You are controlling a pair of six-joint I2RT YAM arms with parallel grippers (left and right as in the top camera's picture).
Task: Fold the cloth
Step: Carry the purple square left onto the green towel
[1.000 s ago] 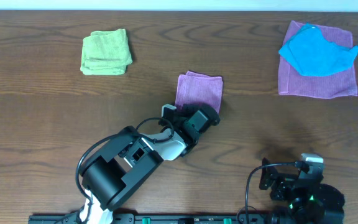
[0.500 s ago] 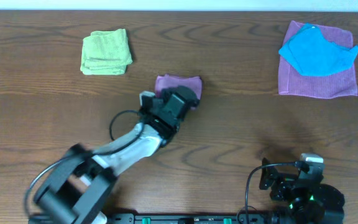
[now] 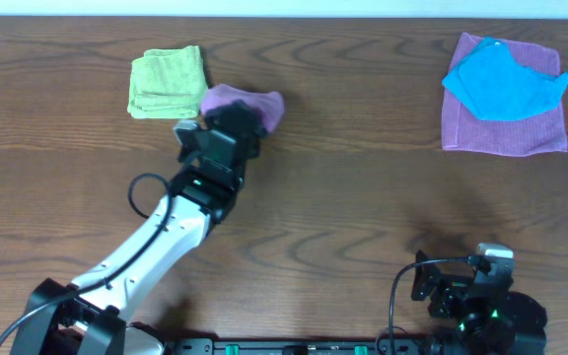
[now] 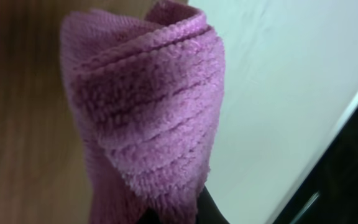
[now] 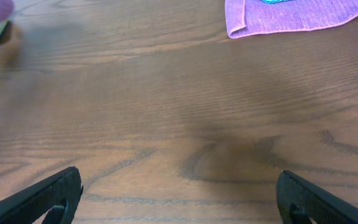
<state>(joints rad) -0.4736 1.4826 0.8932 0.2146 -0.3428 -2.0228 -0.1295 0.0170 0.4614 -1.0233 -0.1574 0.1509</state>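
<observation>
Cloth (image 3: 254,101) is in my left gripper (image 3: 237,120), a mauve-purple bundle pinched between fingers that are closed down tight on it. From overhead it shows as a rounded, bunched lump poking out past the gripper's far end. It is held up over the far left of the table (image 3: 363,207), just beside the right edge of the green cloth (image 3: 169,83); the two do not touch. My left wrist camera is filled with the cloth (image 4: 148,118): thick fleecy layers stacked on one another, their folded edges curling over at the top, the lower end running down toward my fingers at the bottom of the frame. Behind it there is brown wood on the left and a pale surface on the right. None of the cloth rests on the wood.

My left arm reaches diagonally from the near left corner across the table to that spot.

The green cloth lies folded in a small thick square near the far left edge. Well apart, at the far right corner, a second mauve cloth (image 3: 506,133) lies spread flat, with the blue cloth (image 3: 504,79) crumpled on its far part.

My right gripper (image 5: 180,198) sits at the near right edge, well apart from all the cloths, its jaws spread wide with nothing between them but bare wood. Its wrist camera catches the near edge of the second mauve cloth at the top.
</observation>
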